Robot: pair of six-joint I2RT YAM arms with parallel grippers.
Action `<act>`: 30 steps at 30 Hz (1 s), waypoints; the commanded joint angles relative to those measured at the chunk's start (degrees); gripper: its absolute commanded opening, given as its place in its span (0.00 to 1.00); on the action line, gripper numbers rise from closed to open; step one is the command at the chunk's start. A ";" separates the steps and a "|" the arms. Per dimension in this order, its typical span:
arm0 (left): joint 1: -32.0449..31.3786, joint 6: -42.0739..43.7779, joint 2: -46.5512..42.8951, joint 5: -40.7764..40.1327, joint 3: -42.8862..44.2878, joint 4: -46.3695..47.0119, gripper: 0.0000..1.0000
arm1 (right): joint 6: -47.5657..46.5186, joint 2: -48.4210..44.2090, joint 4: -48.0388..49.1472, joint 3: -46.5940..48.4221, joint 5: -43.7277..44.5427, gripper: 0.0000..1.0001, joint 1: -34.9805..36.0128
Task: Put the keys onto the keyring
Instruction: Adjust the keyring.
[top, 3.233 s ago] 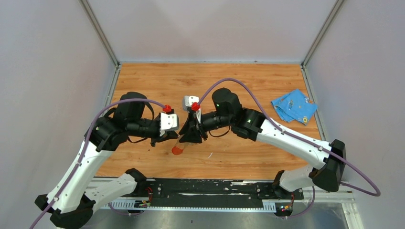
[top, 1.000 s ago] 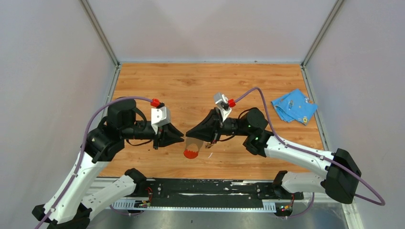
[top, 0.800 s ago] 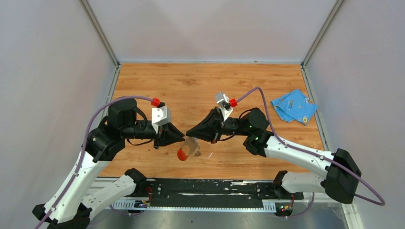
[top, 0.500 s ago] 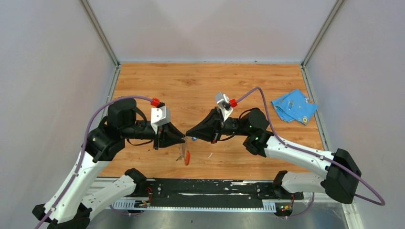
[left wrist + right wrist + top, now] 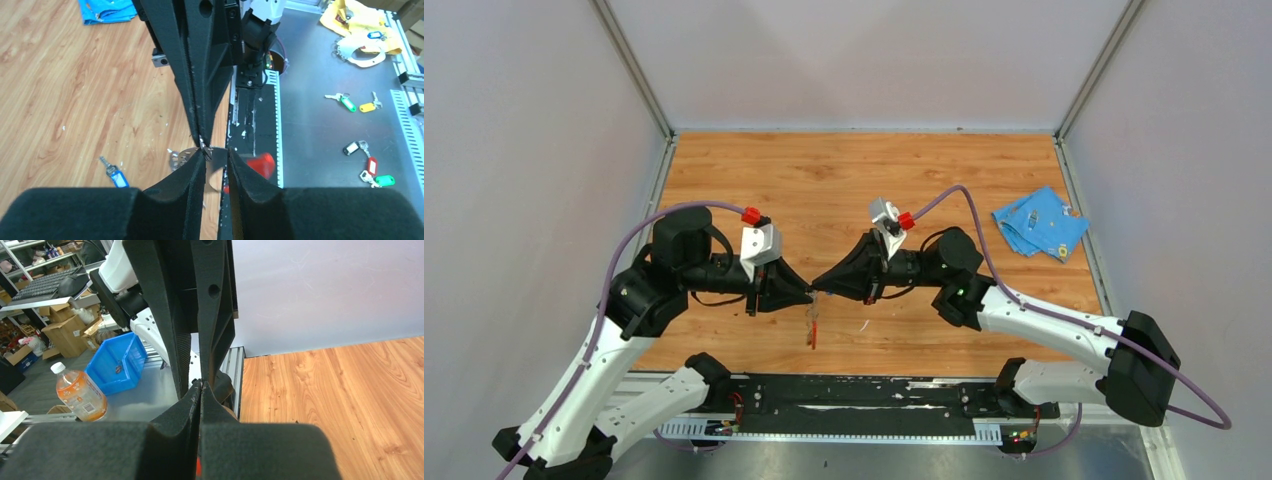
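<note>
Item, left gripper (image 5: 216, 161): your fingers (image 5: 190, 177) are partly closed on the silvery grey strap of the keyring (image 5: 812, 324), which fills the narrow gap between them.

Item, right gripper (image 5: 200, 390): your fingers are pressed fully together. The tips meet the left tips nose to nose above the table (image 5: 824, 180). A bit of bright metal (image 5: 182, 157) shows at the meeting point, but you cannot tell whether the right tips pinch it.

Item, obstruction: the right gripper's closed fingers stand directly ahead of the left tips and block the left wrist view.

Item, surroundings: a blue-headed key (image 5: 116, 176) lies flat on the wood, near the tips but apart from them. A blue cloth (image 5: 1039, 222) lies well apart, toward the table's far right edge. Spare tagged keys (image 5: 350, 105) lie on the metal bench beyond the near rail. A bottle (image 5: 80, 390) and a blue bin (image 5: 117, 365) stand off the table.

Item, keyring position: it hangs in the air from the left fingertips, below both grippers and clear of the table.

Item, keyring axis: its long axis hangs downward with the grey end up in the fingers and the red end lowest. In the top view it runs toward the near edge.
</note>
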 commanded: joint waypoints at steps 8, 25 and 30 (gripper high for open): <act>-0.14 -1.81 -0.70 -4.48 -1.25 1.26 0.00 | -2.82 -1.98 -1.34 2.03 0.55 0.00 1.21; -0.15 8.08 4.09 -13.17 3.94 -6.37 0.00 | -25.22 1.14 -59.04 26.84 -1.85 0.65 -3.86; -0.47 11.43 4.45 -14.17 5.88 -6.93 0.00 | -31.55 4.83 -67.15 33.78 -3.97 0.47 -5.06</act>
